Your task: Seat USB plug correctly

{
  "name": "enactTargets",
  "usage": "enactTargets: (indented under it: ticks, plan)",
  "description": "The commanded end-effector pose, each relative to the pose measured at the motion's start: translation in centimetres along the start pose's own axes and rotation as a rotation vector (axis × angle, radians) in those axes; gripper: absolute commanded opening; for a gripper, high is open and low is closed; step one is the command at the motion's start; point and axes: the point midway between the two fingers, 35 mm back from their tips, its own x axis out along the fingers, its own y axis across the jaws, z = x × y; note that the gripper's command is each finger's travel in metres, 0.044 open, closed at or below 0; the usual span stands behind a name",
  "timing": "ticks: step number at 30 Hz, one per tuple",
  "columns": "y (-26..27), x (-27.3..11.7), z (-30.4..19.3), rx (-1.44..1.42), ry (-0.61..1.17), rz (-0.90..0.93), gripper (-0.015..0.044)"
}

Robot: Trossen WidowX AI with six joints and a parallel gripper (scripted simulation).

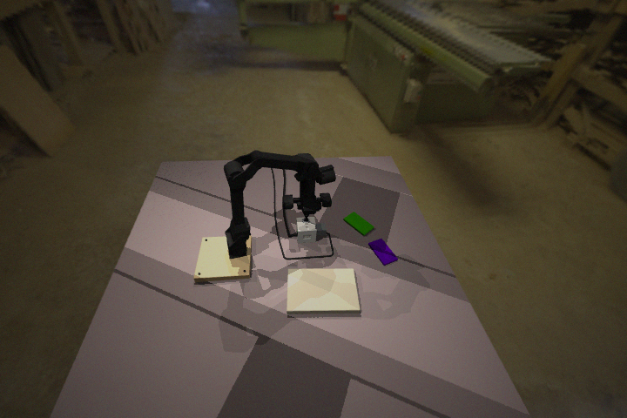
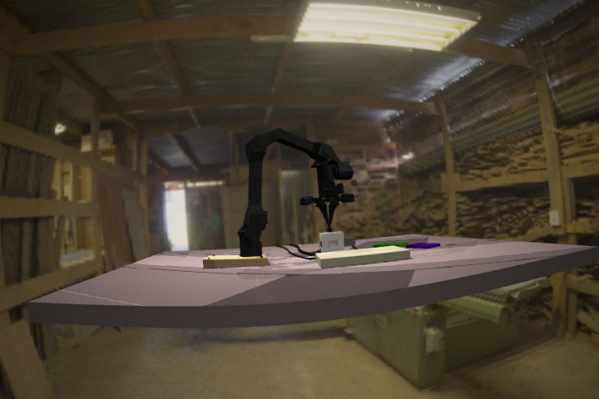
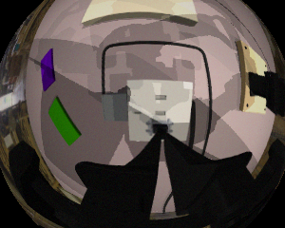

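Note:
The white power cube [image 1: 306,236] [image 2: 331,243] [image 3: 176,92] stands upright on the table. In the wrist view two slots show in its top, in front of the fingertips. My gripper [image 1: 306,217] [image 2: 329,227] [image 3: 161,137] points straight down over the cube's top and is shut on the USB plug [image 3: 161,127], a small dark piece at the fingertips near one edge of the top. The fingers hide most of the plug. Which way round it is, and whether it stands in a socket or just above the top, I cannot tell.
A grey block [image 1: 321,228] [image 2: 349,241] [image 3: 115,107] sits against the cube's side. Black cable [image 1: 308,258] [image 3: 152,43] loops around it. A green slab [image 1: 358,223] [image 3: 64,122] and a purple slab [image 1: 382,252] [image 3: 47,70] lie beyond. A pale board [image 1: 323,290] [image 2: 363,257] lies nearby.

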Motion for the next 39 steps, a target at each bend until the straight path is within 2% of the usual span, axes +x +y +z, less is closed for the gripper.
enactTargets:
  ticks: [1, 16, 20, 39]
  plan:
    - [0.03, 0.22, 0.0, 0.002, -0.002, 0.0, 0.0]
    - [0.03, 0.22, 0.0, 0.002, -0.002, 0.0, 0.0]
    - [0.01, 0.01, 0.0, 0.0, 0.0, 0.001, 0.0095]
    - [0.02, -0.05, -0.01, 0.0, 0.0, 0.0, 0.0095]
